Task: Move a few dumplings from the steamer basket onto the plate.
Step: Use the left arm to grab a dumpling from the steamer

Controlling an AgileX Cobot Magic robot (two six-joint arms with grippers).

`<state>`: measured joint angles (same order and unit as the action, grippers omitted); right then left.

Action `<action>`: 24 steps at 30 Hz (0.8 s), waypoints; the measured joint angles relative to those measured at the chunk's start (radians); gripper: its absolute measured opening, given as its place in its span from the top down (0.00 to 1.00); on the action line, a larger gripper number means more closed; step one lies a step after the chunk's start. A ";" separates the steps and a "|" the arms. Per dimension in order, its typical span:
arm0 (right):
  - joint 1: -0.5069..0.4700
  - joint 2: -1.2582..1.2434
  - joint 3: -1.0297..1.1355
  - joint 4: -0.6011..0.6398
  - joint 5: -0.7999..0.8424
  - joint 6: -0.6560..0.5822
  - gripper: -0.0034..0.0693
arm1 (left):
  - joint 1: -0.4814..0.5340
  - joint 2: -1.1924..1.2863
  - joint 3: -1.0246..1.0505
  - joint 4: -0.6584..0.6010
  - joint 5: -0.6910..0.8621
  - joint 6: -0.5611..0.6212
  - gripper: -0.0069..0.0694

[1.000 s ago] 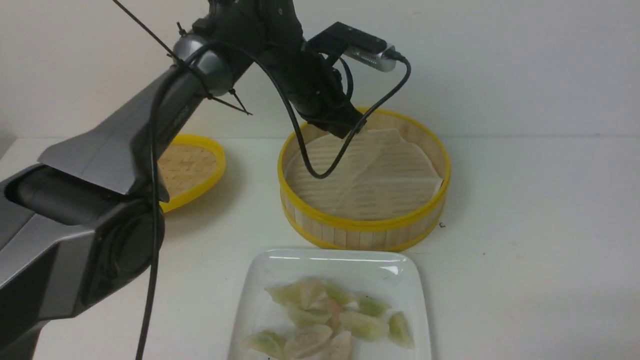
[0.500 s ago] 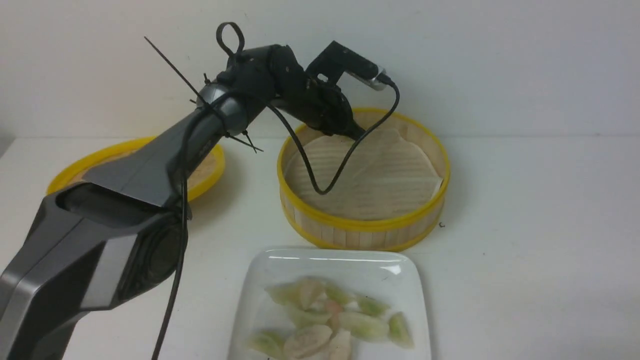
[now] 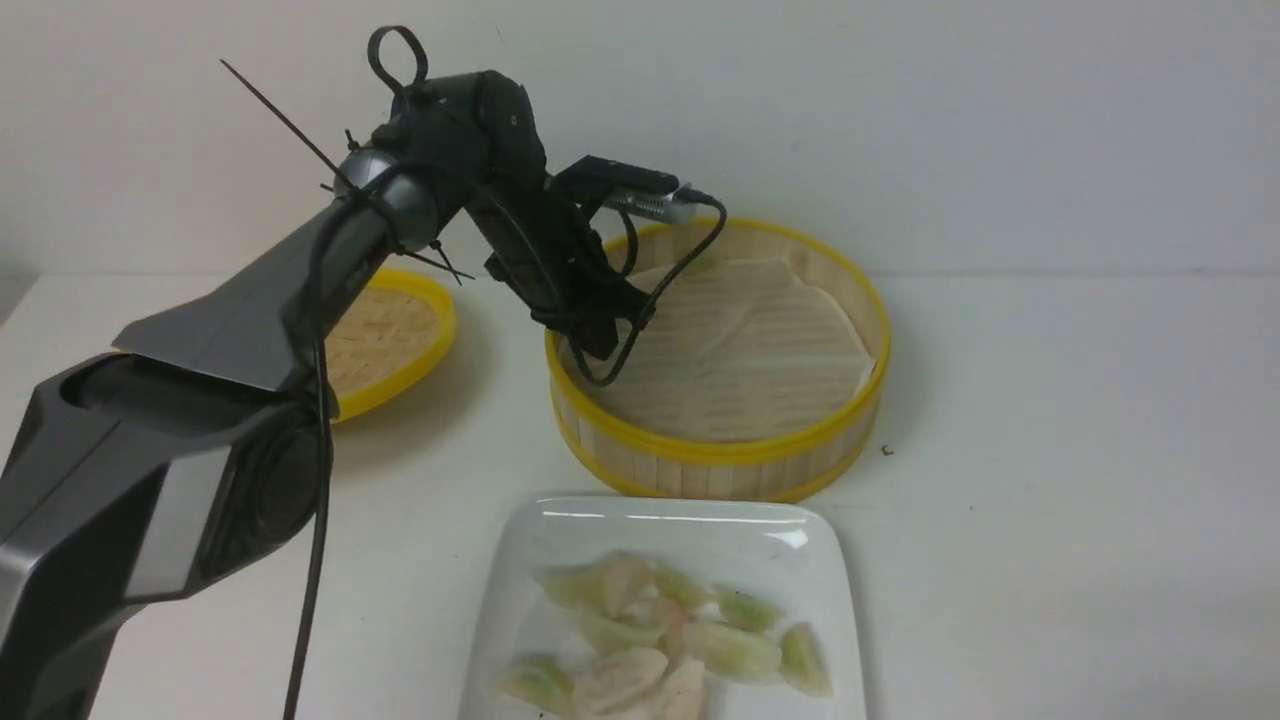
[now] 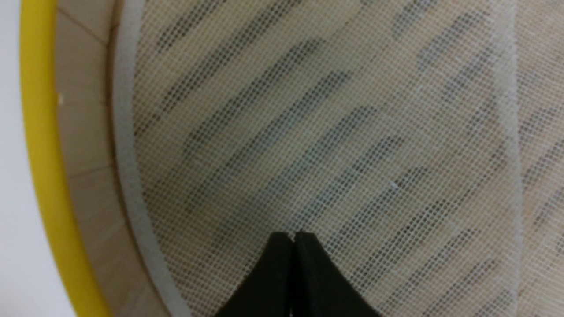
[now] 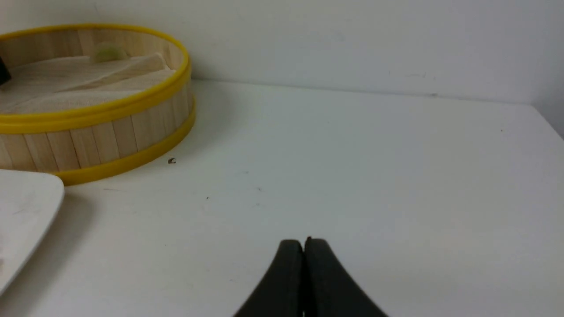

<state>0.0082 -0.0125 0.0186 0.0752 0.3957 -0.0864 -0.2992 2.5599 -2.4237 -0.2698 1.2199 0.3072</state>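
Note:
The steamer basket (image 3: 720, 455) stands mid-table with its creased liner (image 3: 750, 345) showing. My left gripper (image 3: 603, 345) is inside it near the left wall, shut with nothing between its fingers; in the left wrist view the gripper (image 4: 293, 235) hovers close over the liner (image 4: 308, 132). A small pale green dumpling (image 5: 108, 53) lies against the basket's far wall. Several dumplings (image 3: 660, 640) lie heaped on the plate (image 3: 600, 525) in front of the basket. My right gripper (image 5: 304, 241) is shut and empty over bare table to the right of the basket (image 5: 101, 141).
The flat yellow-rimmed woven lid (image 3: 390, 335) lies left of the basket, partly behind my left arm. A cable loops from the left wrist camera (image 3: 630, 195) down into the basket. The plate's corner (image 5: 26, 198) shows in the right wrist view.
My left arm has swung from the back of the basket to its left side and dropped lower. The basket has shifted slightly left. The dumplings on the plate are unmoved.

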 joint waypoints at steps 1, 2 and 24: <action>0.000 0.000 0.000 0.000 0.000 0.000 0.97 | 0.000 -0.022 0.040 0.022 0.000 -0.011 0.92; 0.000 0.000 0.000 0.000 0.000 0.000 0.97 | 0.000 -0.040 0.074 0.036 0.000 -0.016 0.92; 0.000 0.000 0.000 0.000 0.000 0.000 0.97 | 0.003 -0.132 0.141 0.012 -0.365 0.114 0.92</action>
<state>0.0082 -0.0125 0.0186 0.0752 0.3957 -0.0864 -0.2959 2.4282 -2.2824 -0.2578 0.8547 0.4213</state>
